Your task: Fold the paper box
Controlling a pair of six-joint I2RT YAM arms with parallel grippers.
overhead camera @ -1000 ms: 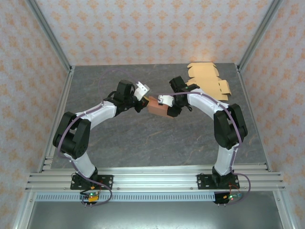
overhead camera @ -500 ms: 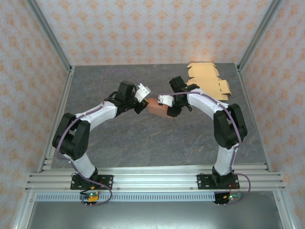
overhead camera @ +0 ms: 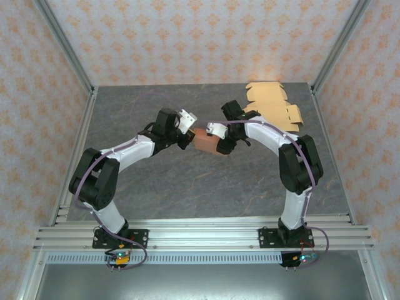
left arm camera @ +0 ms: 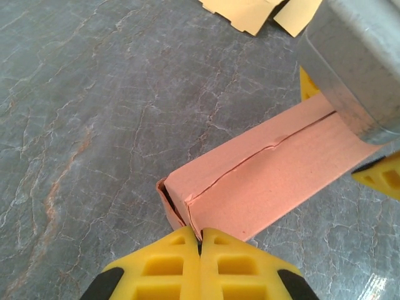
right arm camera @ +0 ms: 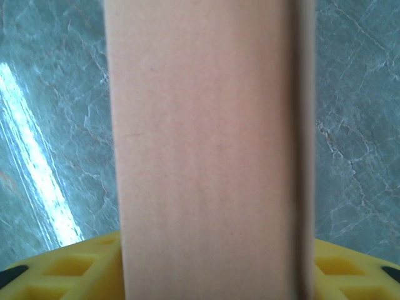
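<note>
Big grey marble-look table (overhead camera: 156, 181), with the salmon-pink folded paper box (overhead camera: 203, 140) mid-table between the arms. The left gripper (left arm camera: 200, 240) is pressed together, pinching the box's left-end wall. The right gripper (left arm camera: 344, 128) straddles the right end (squeezing or not, can't tell). Light, crushable stuff I reckon, so grab edges, not panels.

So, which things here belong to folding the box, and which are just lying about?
For the job: pink paper box, left tool, right tool.
Lying about: flat yellow card sheets, at the far right corner of the table.
</note>
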